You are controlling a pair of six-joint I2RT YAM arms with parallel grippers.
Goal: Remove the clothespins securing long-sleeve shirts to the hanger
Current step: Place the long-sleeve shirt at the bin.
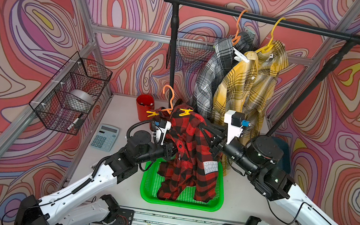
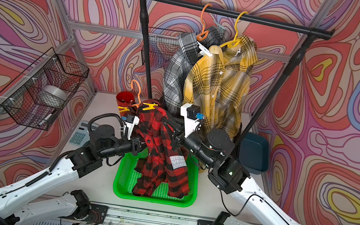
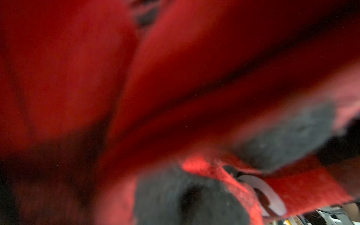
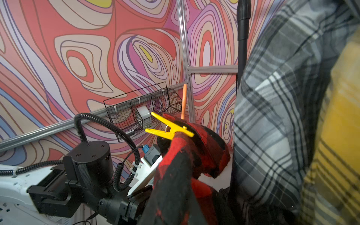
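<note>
Clothespins (image 1: 185, 112) yellow (two), clipped onto red-black checked shirt (image 1: 189, 153)

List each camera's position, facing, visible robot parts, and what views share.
Top views: above the robot's base, looking down and forward at the rack and red-and-black shirt; left arm and right arm show.
Left wrist: pressed against that shirt, blurred; no robot part clearly shows.
Right wrist: beside the grey plaid shirt, facing the yellow clothespin and left arm.
Shared: top and right wrist views both show the left arm and wire basket.
</note>
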